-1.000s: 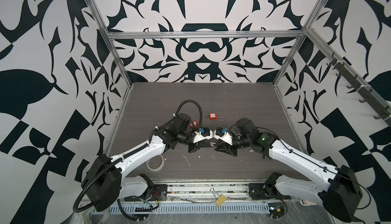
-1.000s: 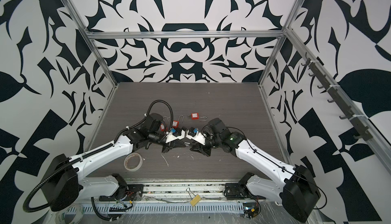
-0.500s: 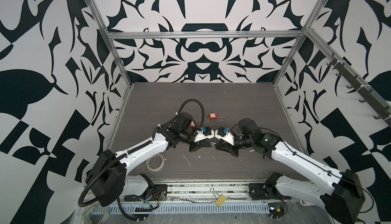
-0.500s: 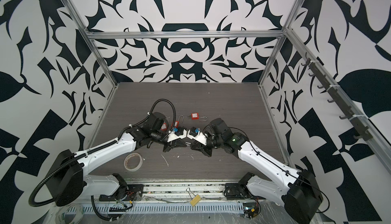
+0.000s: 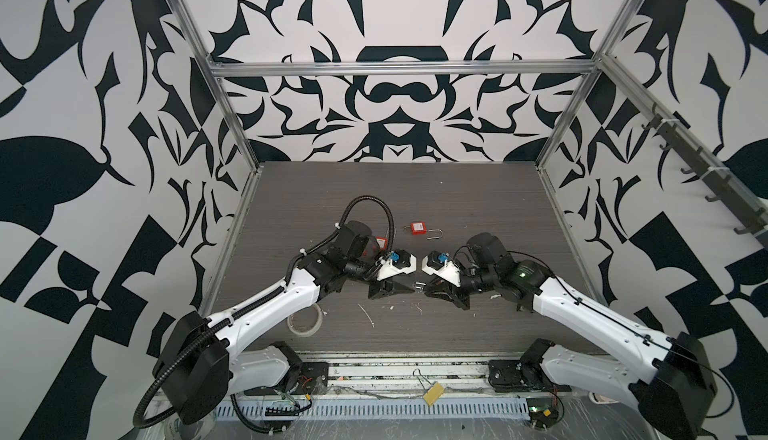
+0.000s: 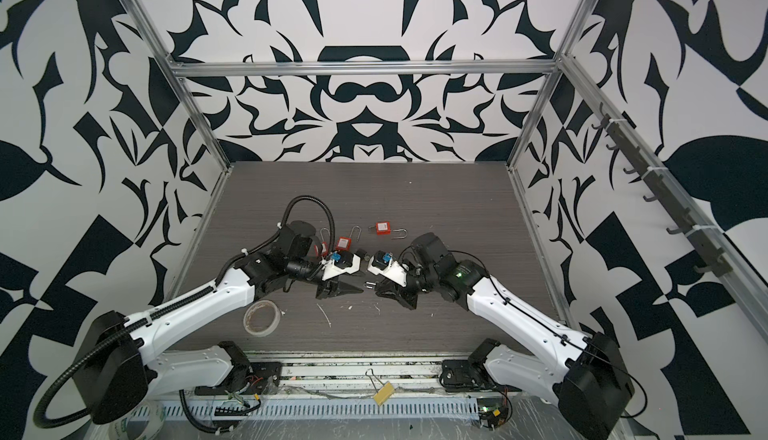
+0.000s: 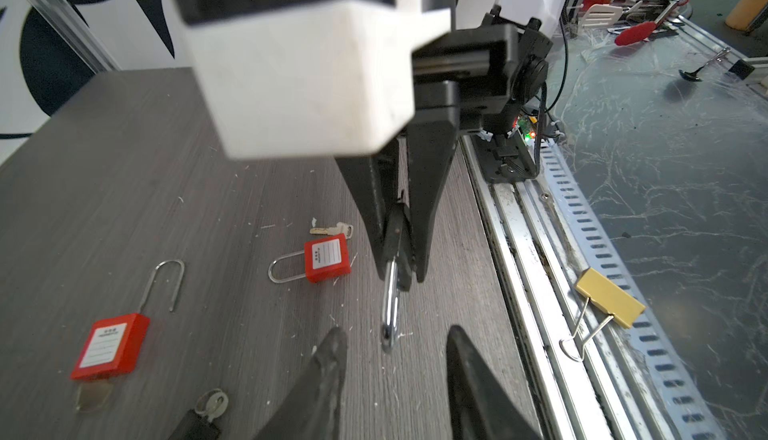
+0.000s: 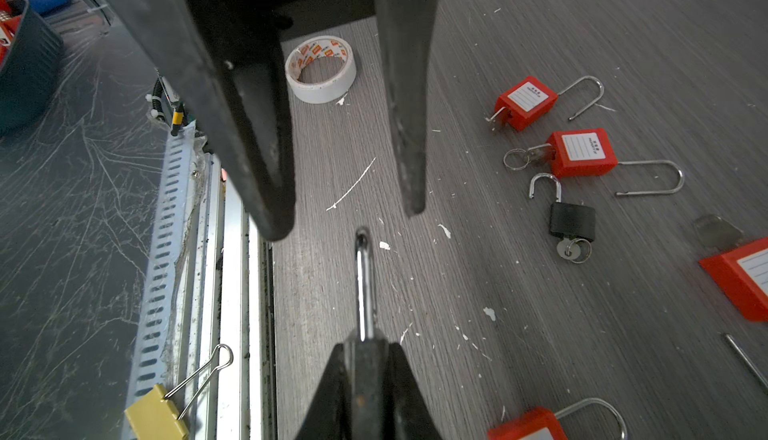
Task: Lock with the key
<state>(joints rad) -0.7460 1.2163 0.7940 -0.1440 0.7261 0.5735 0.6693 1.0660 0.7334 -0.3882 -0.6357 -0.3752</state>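
Grey wood-grain table (image 5: 457,201), front middle: the right gripper (image 8: 365,346) is clamped on a black padlock (image 7: 396,230), its chrome shackle (image 8: 364,284) pointing at the left gripper (image 8: 349,220). That gripper's jaws stand apart, empty, close to the shackle tip.

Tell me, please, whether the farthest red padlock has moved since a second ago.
No. In a top view the red padlock lies where it did, equally far from the back edge of the table.
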